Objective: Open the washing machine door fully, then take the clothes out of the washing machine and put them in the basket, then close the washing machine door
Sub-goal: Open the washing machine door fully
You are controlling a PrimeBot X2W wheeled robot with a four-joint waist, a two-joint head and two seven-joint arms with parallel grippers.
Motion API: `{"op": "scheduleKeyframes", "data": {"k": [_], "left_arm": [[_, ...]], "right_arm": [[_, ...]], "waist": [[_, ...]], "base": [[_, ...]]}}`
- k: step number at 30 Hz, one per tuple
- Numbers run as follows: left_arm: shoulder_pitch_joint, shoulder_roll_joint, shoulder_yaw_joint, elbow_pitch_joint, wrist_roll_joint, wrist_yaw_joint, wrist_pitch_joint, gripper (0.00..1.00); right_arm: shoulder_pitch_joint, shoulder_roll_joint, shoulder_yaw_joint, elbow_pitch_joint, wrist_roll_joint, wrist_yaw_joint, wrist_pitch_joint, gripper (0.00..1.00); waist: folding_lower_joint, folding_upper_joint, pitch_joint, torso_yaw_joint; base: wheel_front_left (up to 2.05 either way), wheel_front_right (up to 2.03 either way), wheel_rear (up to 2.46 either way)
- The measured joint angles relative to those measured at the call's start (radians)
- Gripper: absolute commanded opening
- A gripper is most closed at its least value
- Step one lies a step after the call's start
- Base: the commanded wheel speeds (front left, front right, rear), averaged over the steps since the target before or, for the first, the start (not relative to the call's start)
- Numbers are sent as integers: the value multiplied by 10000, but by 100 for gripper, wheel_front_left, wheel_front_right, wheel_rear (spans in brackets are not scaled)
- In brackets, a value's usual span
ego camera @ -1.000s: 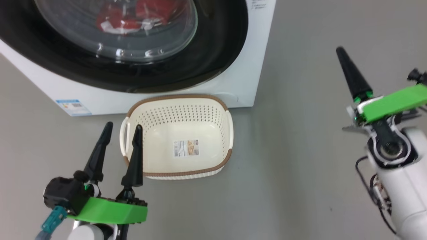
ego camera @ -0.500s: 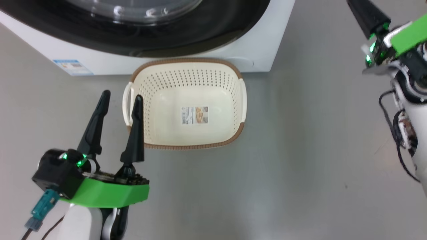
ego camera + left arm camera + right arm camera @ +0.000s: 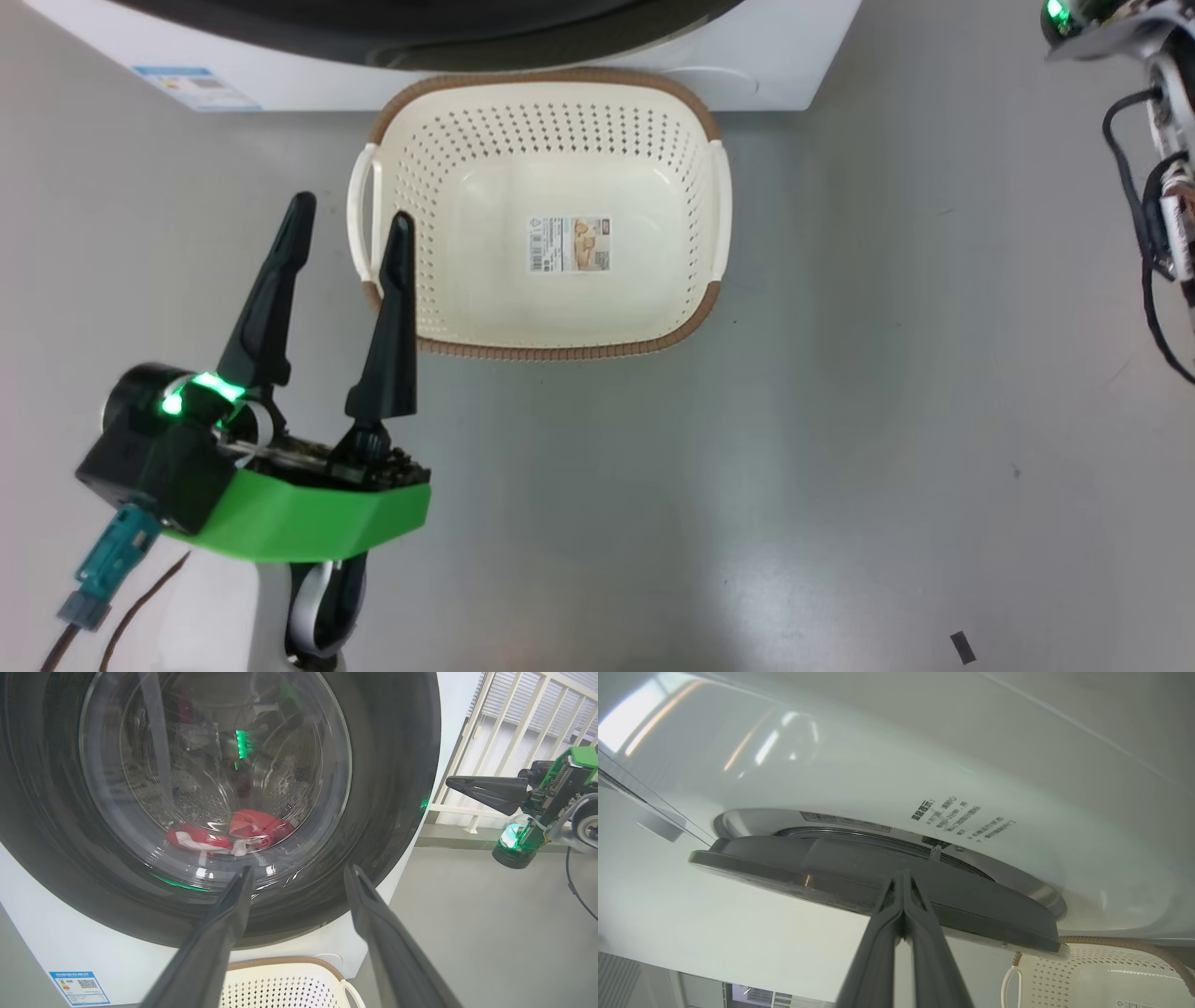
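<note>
The washing machine door (image 3: 397,788) has a glossy black rim around a bulging glass window, and it looks shut against the white washing machine (image 3: 70,952). Red clothes (image 3: 233,833) with white trim lie in the drum behind the glass. The cream basket (image 3: 551,350) stands on the floor right in front of the washer (image 3: 794,56), with nothing in it but its paper label. My left gripper (image 3: 353,207) is open beside the basket's left handle, and its fingers (image 3: 299,869) point at the door. My right gripper (image 3: 451,782) is shut, its tip (image 3: 903,873) close to the door's edge (image 3: 831,868).
Grey floor spreads to the right of and in front of the basket. A white railing (image 3: 514,732) stands beyond the washer's right side. My right arm's cables (image 3: 1158,140) hang at the head view's right edge. A small dark mark (image 3: 962,646) lies on the floor.
The head camera has tipped down, so the washer and basket slid up the picture. My right gripper went out of the head view's top. The left gripper stayed open.
</note>
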Motion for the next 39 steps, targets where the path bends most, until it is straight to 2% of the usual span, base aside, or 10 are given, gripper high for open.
{"op": "scheduleKeyframes", "data": {"k": [10,21,39], "left_arm": [[-138,-6,-217,-67,-2,69,0,100],[-279,-12,-372,-75,0,73,0,100],[-481,-29,-424,73,132,159,-2,100]], "right_arm": [[-891,107,-320,257,489,0,830,0],[-1543,73,-443,792,489,0,1590,0],[-1842,213,71,1185,466,-61,3133,0]], "waist": [[0,0,521,421],[0,0,891,774],[0,0,614,561]], "base": [[0,0,0],[0,0,0],[0,0,0]]}}
